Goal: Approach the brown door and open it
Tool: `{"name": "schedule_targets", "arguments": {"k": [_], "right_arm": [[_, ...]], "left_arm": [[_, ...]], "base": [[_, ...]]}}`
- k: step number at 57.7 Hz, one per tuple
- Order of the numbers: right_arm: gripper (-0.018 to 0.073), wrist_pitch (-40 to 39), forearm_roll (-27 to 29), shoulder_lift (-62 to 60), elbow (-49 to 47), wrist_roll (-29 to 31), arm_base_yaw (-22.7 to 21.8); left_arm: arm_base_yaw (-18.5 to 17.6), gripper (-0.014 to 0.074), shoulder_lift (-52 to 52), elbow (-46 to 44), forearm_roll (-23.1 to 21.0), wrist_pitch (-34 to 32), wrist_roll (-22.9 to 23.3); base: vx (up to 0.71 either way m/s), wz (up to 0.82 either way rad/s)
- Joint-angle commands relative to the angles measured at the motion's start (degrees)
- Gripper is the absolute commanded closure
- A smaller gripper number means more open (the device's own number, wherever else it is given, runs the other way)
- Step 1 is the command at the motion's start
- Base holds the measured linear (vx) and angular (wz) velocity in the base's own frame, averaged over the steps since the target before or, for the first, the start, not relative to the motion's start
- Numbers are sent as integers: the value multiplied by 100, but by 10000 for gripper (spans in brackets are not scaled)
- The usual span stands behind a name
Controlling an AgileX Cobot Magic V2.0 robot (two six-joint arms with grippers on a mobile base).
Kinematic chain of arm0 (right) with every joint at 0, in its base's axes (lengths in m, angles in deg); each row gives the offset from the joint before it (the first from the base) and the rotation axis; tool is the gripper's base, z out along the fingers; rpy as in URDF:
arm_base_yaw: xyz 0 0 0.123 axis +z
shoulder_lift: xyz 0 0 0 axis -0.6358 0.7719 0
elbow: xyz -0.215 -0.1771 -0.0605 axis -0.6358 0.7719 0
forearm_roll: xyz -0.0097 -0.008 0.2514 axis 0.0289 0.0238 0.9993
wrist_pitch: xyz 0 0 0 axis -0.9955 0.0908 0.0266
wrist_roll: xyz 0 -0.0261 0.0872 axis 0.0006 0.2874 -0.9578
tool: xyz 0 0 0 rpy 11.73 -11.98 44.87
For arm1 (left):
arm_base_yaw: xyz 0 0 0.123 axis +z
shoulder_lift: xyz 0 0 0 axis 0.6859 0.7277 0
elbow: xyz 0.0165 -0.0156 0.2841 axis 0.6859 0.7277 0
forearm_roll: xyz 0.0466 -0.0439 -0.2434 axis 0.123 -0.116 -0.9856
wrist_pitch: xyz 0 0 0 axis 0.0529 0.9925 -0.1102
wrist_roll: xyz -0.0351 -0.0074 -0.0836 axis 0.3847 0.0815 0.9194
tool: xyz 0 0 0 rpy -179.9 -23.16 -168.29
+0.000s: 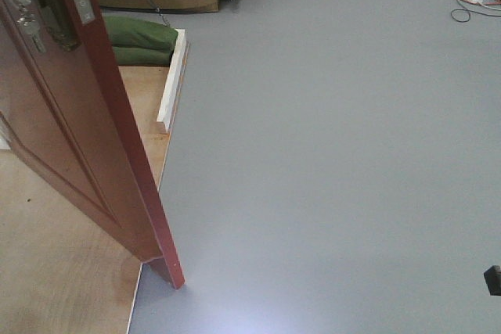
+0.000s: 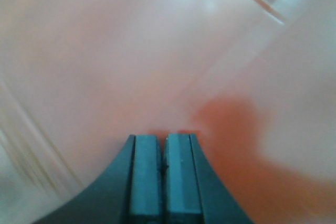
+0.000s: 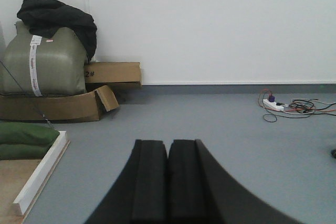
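One brown door (image 1: 78, 154) ajar, left gripper (image 2: 164, 138) closed, right gripper (image 3: 168, 143) closed

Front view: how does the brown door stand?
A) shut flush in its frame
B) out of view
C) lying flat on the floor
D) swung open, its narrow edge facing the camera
D: the door stands upright at an angle, its narrow edge showing, with the grey floor beside it.

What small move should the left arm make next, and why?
Probably a short push with the left claw into the brown door. The front view shows it already swung partly open; the left wrist view shows the shut claw right up at a blurred reddish panel, contact unclear. The right claw is shut, facing the room.
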Motion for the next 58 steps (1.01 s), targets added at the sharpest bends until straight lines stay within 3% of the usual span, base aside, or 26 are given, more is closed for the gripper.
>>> {"name": "schedule_targets", "arguments": {"k": [1, 58], "right_arm": [[559, -440, -41, -80, 26, 27, 4], [559, -440, -41, -74, 26, 27, 4]], "left_arm": [[-40, 600, -228, -213, -234, 28, -3], [-40, 600, -217, -194, -234, 28, -2]], "base": [[22, -2], [20, -2]]}}
